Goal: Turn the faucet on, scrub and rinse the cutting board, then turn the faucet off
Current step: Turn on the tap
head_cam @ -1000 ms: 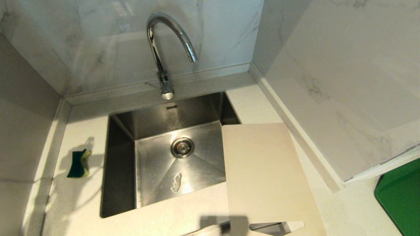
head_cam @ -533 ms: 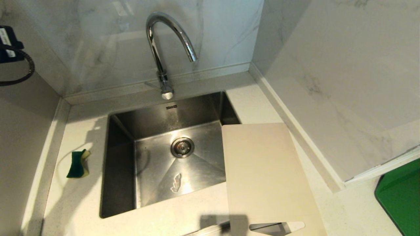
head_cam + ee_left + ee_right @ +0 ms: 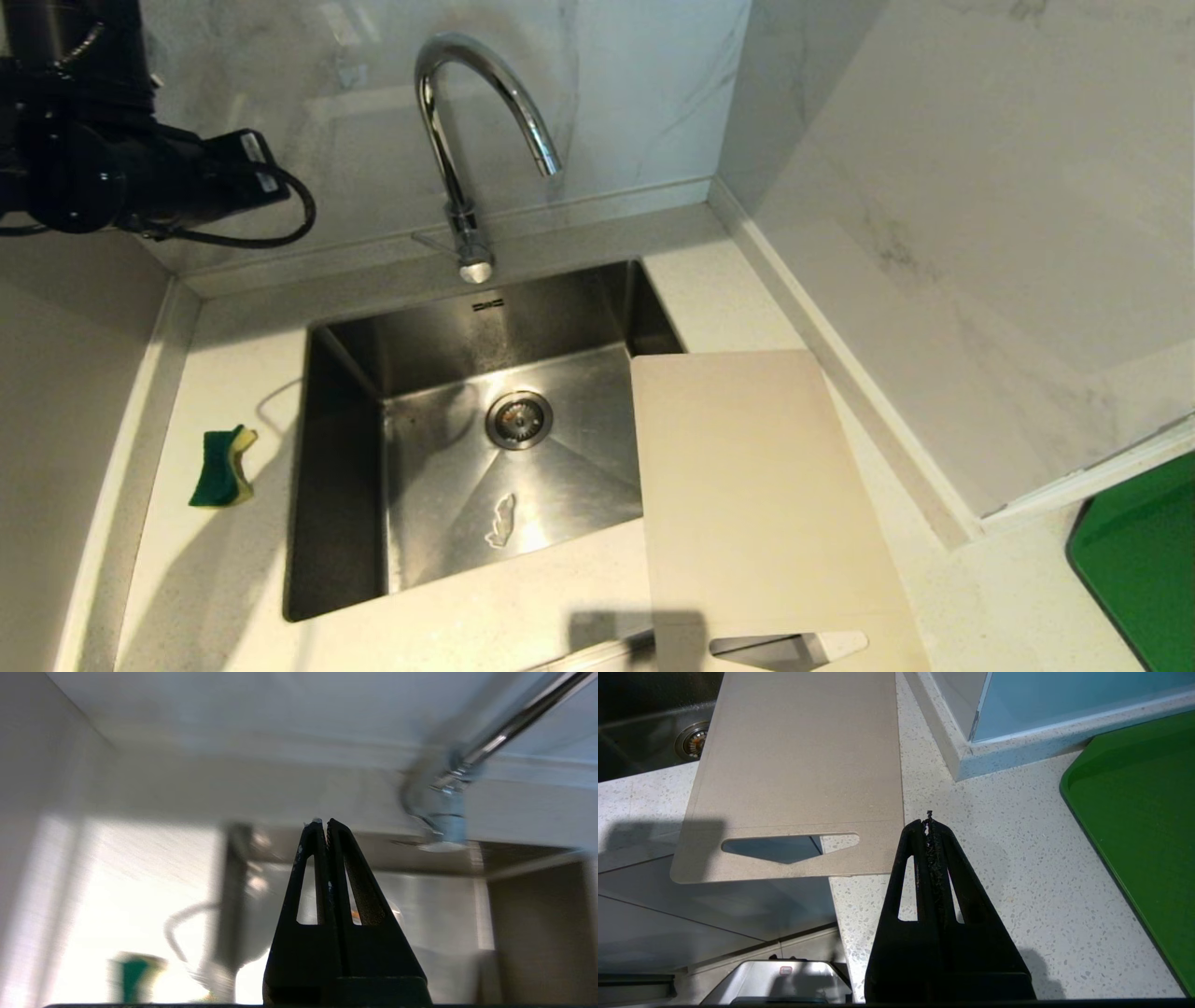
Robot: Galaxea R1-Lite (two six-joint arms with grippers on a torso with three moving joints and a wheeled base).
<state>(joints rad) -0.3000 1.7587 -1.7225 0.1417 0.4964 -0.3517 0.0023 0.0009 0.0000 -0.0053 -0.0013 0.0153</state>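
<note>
The pale speckled counter (image 3: 233,579) frames a square brushed-steel sink (image 3: 345,523); the thin beige cutting board (image 3: 756,495) overhangs its right rim. The arched chrome faucet (image 3: 467,121) stands dry behind. To start water, the left gripper (image 3: 325,823), clenched empty, should nudge the small lever sideways gently. The right gripper (image 3: 929,823) hangs clenched near the board's slot.

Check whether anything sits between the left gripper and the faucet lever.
Nothing visible does. The shut left gripper hangs in open air above the sink's back left corner, the faucet ahead; the sponge lies on the counter, aside.
</note>
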